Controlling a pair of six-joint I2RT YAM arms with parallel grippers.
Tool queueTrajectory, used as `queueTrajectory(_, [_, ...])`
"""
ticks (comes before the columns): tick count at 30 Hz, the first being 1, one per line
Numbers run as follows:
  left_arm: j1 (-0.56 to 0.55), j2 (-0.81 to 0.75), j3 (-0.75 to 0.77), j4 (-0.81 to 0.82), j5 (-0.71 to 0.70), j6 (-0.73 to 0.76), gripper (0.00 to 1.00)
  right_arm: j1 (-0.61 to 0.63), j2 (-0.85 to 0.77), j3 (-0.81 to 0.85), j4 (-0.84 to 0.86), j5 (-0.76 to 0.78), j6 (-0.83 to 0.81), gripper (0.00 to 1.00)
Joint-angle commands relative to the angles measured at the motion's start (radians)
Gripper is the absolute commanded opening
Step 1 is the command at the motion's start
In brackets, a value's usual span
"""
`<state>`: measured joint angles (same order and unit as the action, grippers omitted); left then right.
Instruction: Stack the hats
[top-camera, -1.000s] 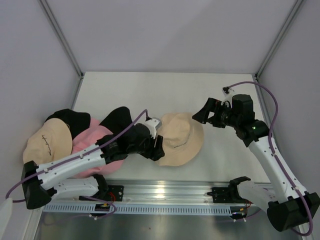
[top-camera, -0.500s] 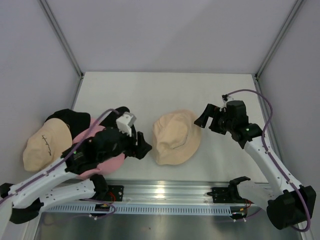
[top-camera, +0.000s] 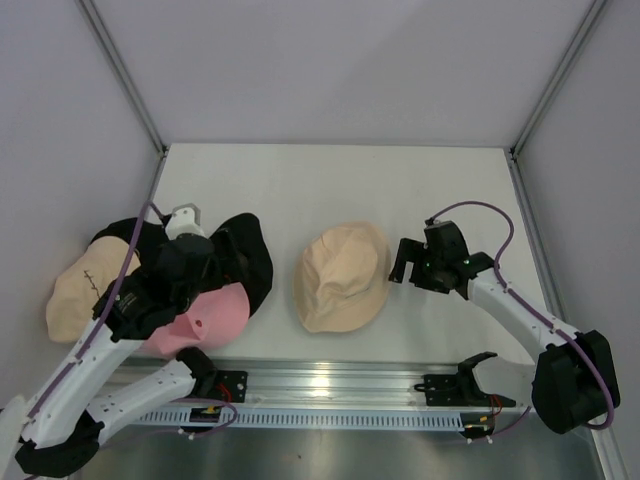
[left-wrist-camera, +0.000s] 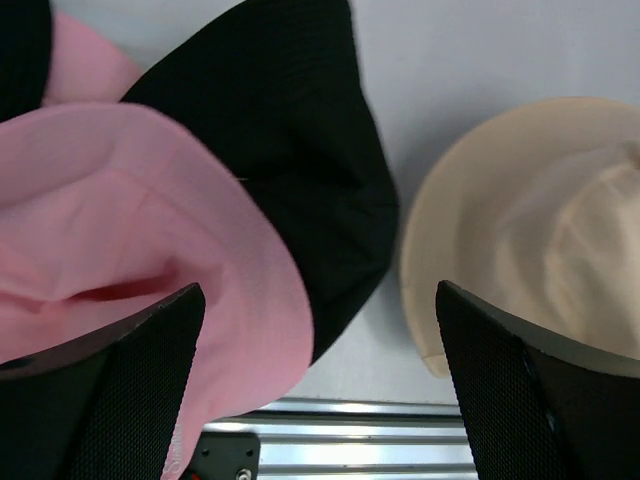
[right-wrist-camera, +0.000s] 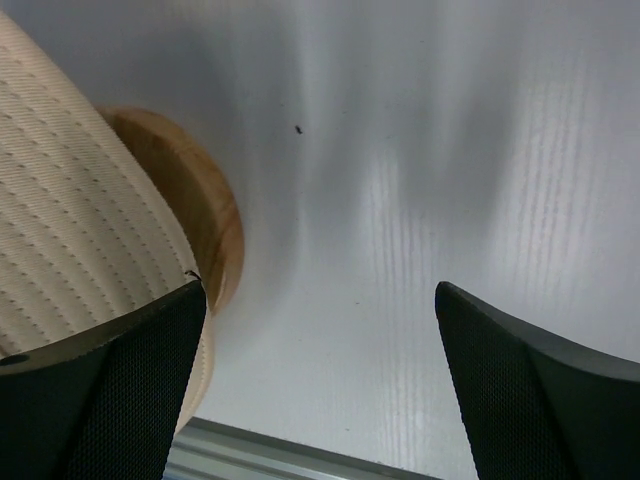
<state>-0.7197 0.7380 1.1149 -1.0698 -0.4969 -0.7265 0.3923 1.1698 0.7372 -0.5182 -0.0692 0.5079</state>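
Now left hand (left-wrist-camera: 318, 300), released, has withdrawn from middle beige hat (top-camera: 343, 275); right hand (right-wrist-camera: 320, 295) stays spread.

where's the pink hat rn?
Top view, front left of the table: the pink hat lies partly under the left arm, between the embroidered beige hat and a black hat.

Bright, even, diffuse light; shadows soft and faint. Pale glare streaks on table (right-wrist-camera: 400, 250) in right wrist view. Left wrist view slightly soft.
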Motion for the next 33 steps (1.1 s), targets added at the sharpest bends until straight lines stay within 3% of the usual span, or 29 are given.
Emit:
queueTrajectory(1, [0.069,0.008,0.045,-0.145,-0.034,-0.054,0.99,0.0,-0.027,0.059,-0.049,0.121,-0.04,0.99])
queueTrajectory(3, [0.088,0.009,0.068,-0.238,-0.072,-0.073,1.0,-0.01,-0.054,0.132,-0.123,0.155,-0.063,0.99])
queueTrajectory(8, [0.132,0.026,0.064,-0.416,-0.128,-0.134,0.99,-0.188,-0.071,0.332,-0.319,0.083,-0.089,1.0])
queueTrajectory(13, [0.151,0.037,-0.043,-0.351,-0.068,-0.131,0.97,-0.24,-0.111,0.485,-0.353,0.026,-0.109,1.0])
queueTrajectory(17, [0.206,0.044,-0.101,-0.19,0.064,-0.011,0.88,-0.24,-0.142,0.516,-0.318,-0.032,-0.105,0.99])
queueTrajectory(23, [0.209,0.142,-0.128,-0.203,0.092,-0.059,0.89,-0.244,-0.141,0.515,-0.316,-0.041,-0.085,0.99])
queueTrajectory(25, [0.21,0.143,-0.144,-0.197,0.1,-0.067,0.85,-0.242,-0.142,0.505,-0.307,-0.061,-0.075,0.99])
queueTrajectory(26, [0.209,0.138,-0.148,-0.193,0.097,-0.068,0.81,-0.242,-0.142,0.502,-0.296,-0.067,-0.072,1.0])
queueTrajectory(27, [0.21,0.13,-0.15,-0.184,0.095,-0.071,0.63,-0.242,-0.141,0.499,-0.293,-0.076,-0.068,1.0])
queueTrajectory(29, [0.21,0.107,-0.159,-0.176,0.095,-0.076,0.43,-0.244,-0.137,0.499,-0.281,-0.092,-0.063,0.99])
queueTrajectory(31, [0.213,0.097,-0.164,-0.168,0.096,-0.074,0.33,-0.244,-0.133,0.504,-0.272,-0.107,-0.057,0.99])
queueTrajectory(33, [0.215,0.1,-0.167,-0.164,0.101,-0.07,0.16,-0.242,-0.131,0.505,-0.255,-0.135,-0.051,0.99])
